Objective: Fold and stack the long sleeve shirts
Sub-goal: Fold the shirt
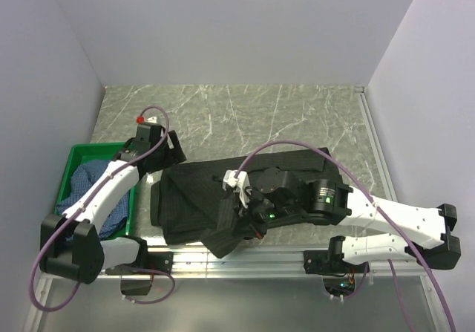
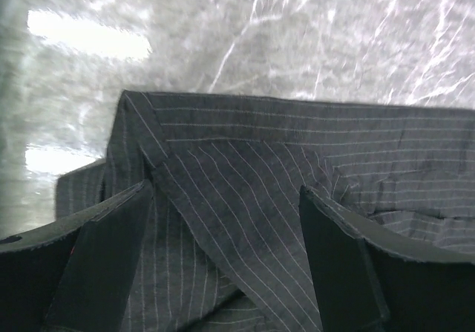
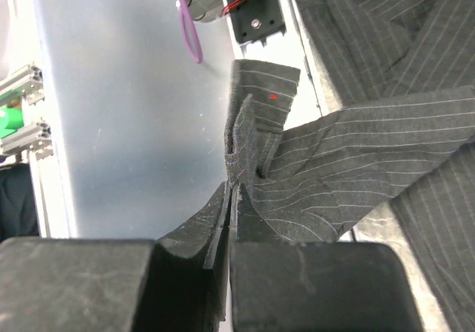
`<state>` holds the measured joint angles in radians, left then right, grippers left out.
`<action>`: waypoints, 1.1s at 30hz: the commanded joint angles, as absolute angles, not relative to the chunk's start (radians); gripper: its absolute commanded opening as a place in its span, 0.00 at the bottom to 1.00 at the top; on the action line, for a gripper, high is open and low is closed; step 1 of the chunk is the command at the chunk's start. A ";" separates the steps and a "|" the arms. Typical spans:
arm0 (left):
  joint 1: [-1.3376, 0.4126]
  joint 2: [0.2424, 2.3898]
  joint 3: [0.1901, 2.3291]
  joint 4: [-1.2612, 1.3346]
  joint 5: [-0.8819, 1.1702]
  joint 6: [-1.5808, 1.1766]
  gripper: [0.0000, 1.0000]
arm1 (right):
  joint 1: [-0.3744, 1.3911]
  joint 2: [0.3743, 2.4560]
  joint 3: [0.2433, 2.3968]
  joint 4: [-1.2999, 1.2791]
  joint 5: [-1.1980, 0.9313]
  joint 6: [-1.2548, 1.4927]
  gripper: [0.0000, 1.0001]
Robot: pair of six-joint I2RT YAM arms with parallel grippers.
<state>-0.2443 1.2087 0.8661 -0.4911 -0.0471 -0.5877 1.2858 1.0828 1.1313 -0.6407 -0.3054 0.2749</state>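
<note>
The black pinstriped shirt (image 1: 193, 191) lies mostly flat across the surface's (image 1: 245, 116) near half. The right gripper (image 3: 230, 213) has its jaws clenched on a sleeve fold, and the left gripper (image 2: 224, 194) hovers released over the shirt's left end. That thin pinch could slip, or a pull could drag the shirt off the near edge. There are two shirts: this one and a blue check shirt (image 1: 83, 177) in the one green crate (image 1: 82, 151).

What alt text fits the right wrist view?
Right gripper, shut, pinches a bunched strip of the black pinstriped shirt. More of the shirt lies to the right; a purple cable shows at top.
</note>
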 commanded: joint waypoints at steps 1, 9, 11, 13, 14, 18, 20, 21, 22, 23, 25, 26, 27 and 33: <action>-0.241 1.250 0.917 -0.480 0.018 -0.612 0.86 | 1.299 1.092 1.129 -0.606 -0.362 0.294 0.00; -0.261 1.394 0.957 -0.416 0.119 -0.696 0.84 | 1.387 1.209 1.282 -0.572 -0.374 0.302 0.00; -0.264 1.426 0.947 -0.391 0.136 -0.712 0.84 | 1.402 1.259 1.313 -0.551 -0.379 0.299 0.00; -0.264 1.448 0.924 -0.365 0.138 -0.738 0.84 | 1.414 1.313 1.351 -0.539 -0.376 0.301 0.00; -0.264 1.468 0.916 -0.362 0.135 -0.744 0.84 | 1.416 1.331 1.364 -0.543 -0.379 0.296 0.00; -0.264 1.499 0.887 -0.365 0.095 -0.781 0.84 | 1.422 1.396 1.364 -0.552 -0.265 0.302 0.00; -0.262 1.490 0.864 -0.357 0.080 -0.788 0.84 | 1.413 1.396 1.329 -0.542 -0.186 0.325 0.00; -0.264 1.483 0.856 -0.351 0.072 -0.795 0.84 | 1.384 1.393 1.281 -0.535 -0.148 0.356 0.00; -0.264 1.480 0.838 -0.339 0.072 -0.798 0.84 | 1.365 1.375 1.251 -0.507 -0.135 0.373 0.00; -0.264 1.476 0.828 -0.334 0.074 -0.801 0.84 | 1.344 1.362 1.220 -0.488 -0.126 0.391 0.00; -0.264 1.479 0.801 -0.325 0.072 -0.810 0.84 | 1.270 1.318 1.123 -0.438 -0.100 0.449 0.00; -0.264 1.485 0.792 -0.322 0.072 -0.811 0.84 | 1.249 1.301 1.067 -0.424 -0.088 0.487 0.00; -0.264 1.486 0.782 -0.318 0.072 -0.818 0.84 | 1.196 1.283 1.040 -0.408 -0.063 0.506 0.00; -0.268 1.488 0.732 -0.294 0.046 -0.833 0.84 | 0.996 1.143 0.890 -0.331 0.080 0.633 0.00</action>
